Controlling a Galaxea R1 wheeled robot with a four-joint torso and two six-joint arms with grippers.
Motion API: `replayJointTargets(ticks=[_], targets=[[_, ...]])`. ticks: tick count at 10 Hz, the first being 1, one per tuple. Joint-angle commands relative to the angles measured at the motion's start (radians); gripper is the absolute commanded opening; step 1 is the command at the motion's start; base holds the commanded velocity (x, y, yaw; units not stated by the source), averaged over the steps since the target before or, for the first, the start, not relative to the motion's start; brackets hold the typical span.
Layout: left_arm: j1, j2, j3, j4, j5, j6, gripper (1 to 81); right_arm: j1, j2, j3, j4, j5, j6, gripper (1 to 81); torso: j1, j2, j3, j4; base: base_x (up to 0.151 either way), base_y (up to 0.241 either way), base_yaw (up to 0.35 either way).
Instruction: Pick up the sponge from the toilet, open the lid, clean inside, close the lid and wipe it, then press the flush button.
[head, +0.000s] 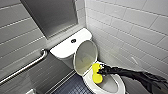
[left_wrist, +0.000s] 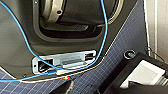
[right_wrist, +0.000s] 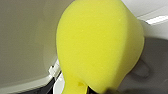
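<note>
Head view is looking down into a corner where a white-tiled wall (head: 130, 30) is running behind and beside a toilet (head: 68, 60), with a grey steel panel (head: 53, 15) sitting above the tank (head: 62, 48). Dark blue tiled floor (head: 72, 87) is showing at the toilet's foot. A grab bar (head: 25, 67) is slanting along the wall at the left.

The lid (head: 86, 56) is standing open, tilting back toward the tank, and the bowl (head: 117, 86) is lying uncovered in front of it. The right arm (head: 135, 73) is reaching in from the right edge across the bowl's rim.

The sponge (head: 97, 73) is hanging on end over the rear of the bowl, just in front of the lid's lower edge. The right gripper (head: 101, 71) is pinching the sponge at its waist, fingers pressing into it from the right. The flush button (head: 73, 40) is sitting in the middle of the tank top, well apart from the gripper.

Right wrist view is showing the sponge large and close. Left wrist view is facing the robot's own base (left_wrist: 20, 50), with a blue cable (left_wrist: 105, 32) looping over it, the floor lying beside it and a small red light (left_wrist: 66, 78) glowing.
</note>
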Motion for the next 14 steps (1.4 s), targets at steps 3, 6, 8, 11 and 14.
replayJointTargets(ticks=[3,6,8,11,14], targets=[[0.068,-0.02,0.014,0.002,-0.013,-0.003,81.1,0.124,0.081,-0.199,-0.041,0.02,-0.01,1.0,0.0,0.0,0.0,0.0,0.0,0.0,0.0],[0.068,-0.02,0.011,0.003,-0.02,-0.003,81.1,0.121,-0.035,-0.102,-0.036,0.019,0.004,1.0,0.0,0.0,0.0,0.0,0.0,0.0,0.0],[0.068,-0.015,0.011,0.006,-0.02,-0.001,81.1,0.118,-0.129,0.009,-0.032,0.016,0.022,1.0,0.0,0.0,0.0,0.0,0.0,0.0,0.0],[0.066,-0.009,0.011,0.011,-0.02,0.0,81.1,0.094,-0.273,0.158,-0.035,0.02,0.1,1.0,0.0,0.0,0.0,0.0,0.0,0.0,0.0],[0.065,-0.001,0.011,0.012,-0.02,0.005,81.1,0.043,-0.426,0.317,-0.036,0.049,0.16,1.0,0.0,0.0,0.0,0.0,0.0,0.0,0.0]])
